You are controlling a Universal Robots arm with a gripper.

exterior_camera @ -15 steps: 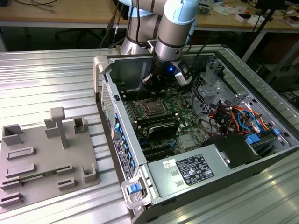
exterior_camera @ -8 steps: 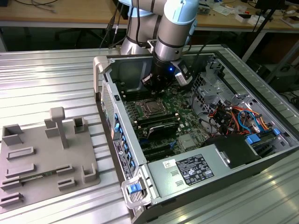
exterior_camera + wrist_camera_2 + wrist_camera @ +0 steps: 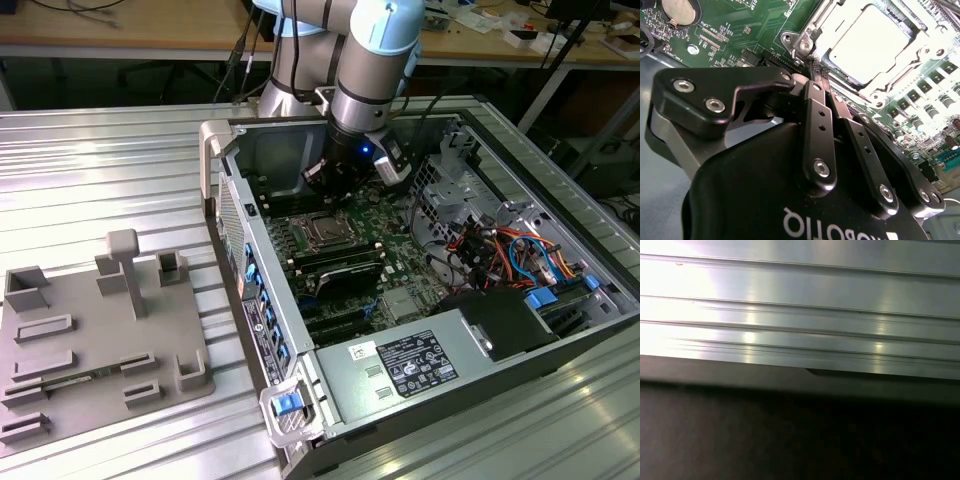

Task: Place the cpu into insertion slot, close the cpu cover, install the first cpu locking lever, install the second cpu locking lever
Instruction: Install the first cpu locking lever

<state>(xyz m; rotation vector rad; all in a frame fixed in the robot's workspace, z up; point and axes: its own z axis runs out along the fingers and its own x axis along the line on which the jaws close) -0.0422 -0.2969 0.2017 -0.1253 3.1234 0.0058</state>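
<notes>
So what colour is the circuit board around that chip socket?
Green; the circuit board shows best in the second wrist view.

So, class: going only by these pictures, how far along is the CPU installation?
Done: the cpu sits in the insertion slot, and the cpu cover lies closed around it. In hand: the gripper, fingers together, is at a thin locking lever by the socket's corner. Left: whether either lever is latched cannot be told.

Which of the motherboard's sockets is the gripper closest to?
The square, silver-framed processor socket, just beneath the gripper; the long black memory slots lie farther off.
</notes>
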